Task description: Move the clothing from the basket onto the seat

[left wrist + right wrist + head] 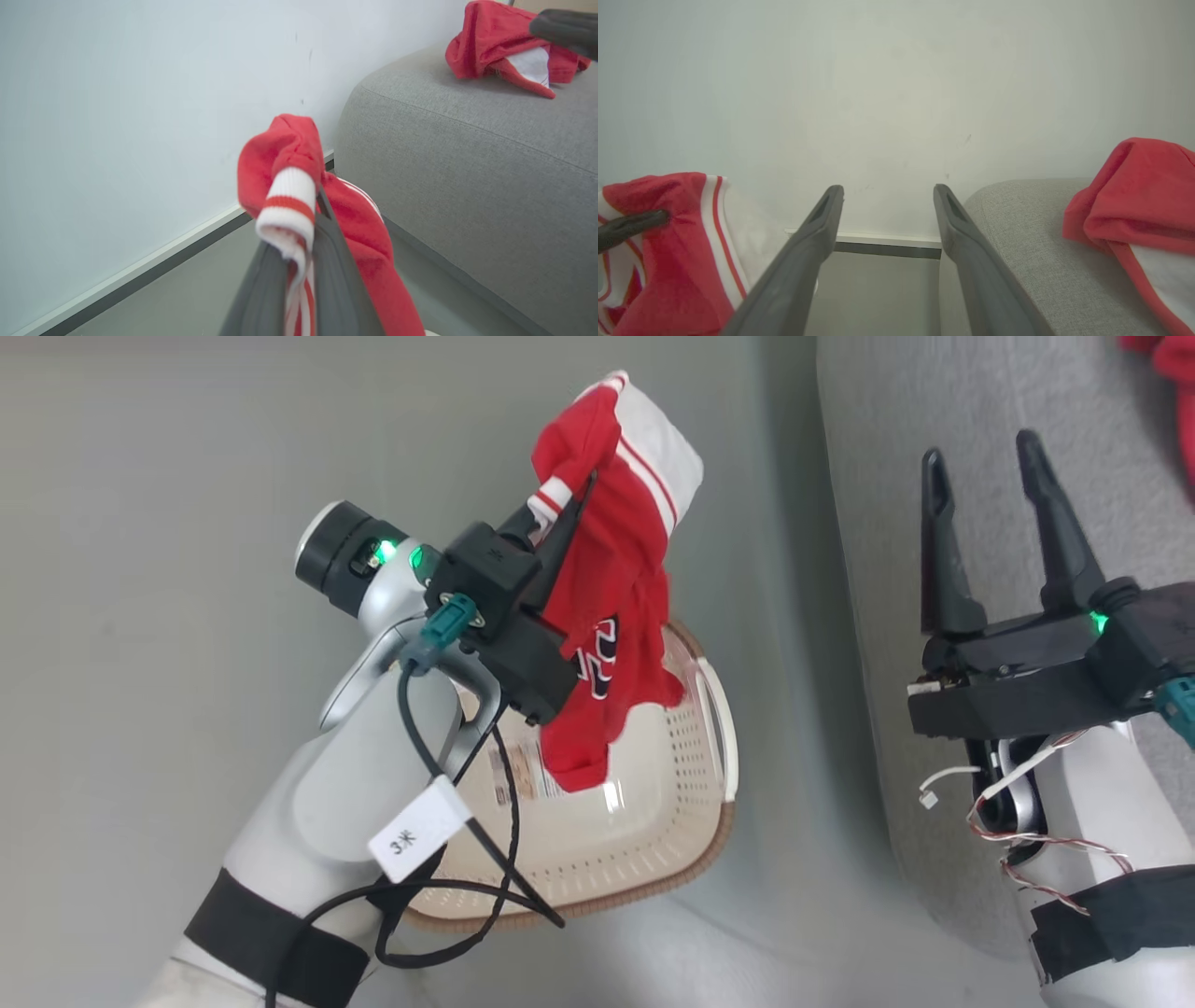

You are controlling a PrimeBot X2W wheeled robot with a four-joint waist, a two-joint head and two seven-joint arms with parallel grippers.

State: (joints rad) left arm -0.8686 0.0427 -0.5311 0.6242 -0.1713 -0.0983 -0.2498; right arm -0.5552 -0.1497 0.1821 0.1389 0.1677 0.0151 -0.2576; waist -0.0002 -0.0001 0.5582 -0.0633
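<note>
Head view, left gripper (pixel 569 499): fingers nipped together on a fold of the red-and-white garment (pixel 616 569), near its striped cuff.
Head view, garment: hangs clear from the fingers, its lower end draped over the inside of the basket (pixel 691 868).
Head view, basket: stands on the grey floor (pixel 140 663), near the rounded edge of the seat (pixel 878 476).
Head view, right gripper (pixel 980 443): fingers spread wide over the seat edge, with nothing between them and touching nothing.
Head view, second red garment (pixel 1167 373): lies on the seat at the picture's top right corner.
Left wrist view, own fingers: closed to a narrow slit with white-and-red ribbed cloth pinched between them; red fabric bunches above the tips and falls to the right.
Left wrist view, surroundings: the seat corner is on the right, with the second garment lying on its top surface; a pale wall (pixel 140 93) and skirting board (pixel 140 270) are on the left.
Right wrist view, own fingers: well apart and empty, aimed at the wall just off the seat edge.
Right wrist view, flanks: the held garment is at the left with a dark finger in it; the second garment is on the seat at the right.
</note>
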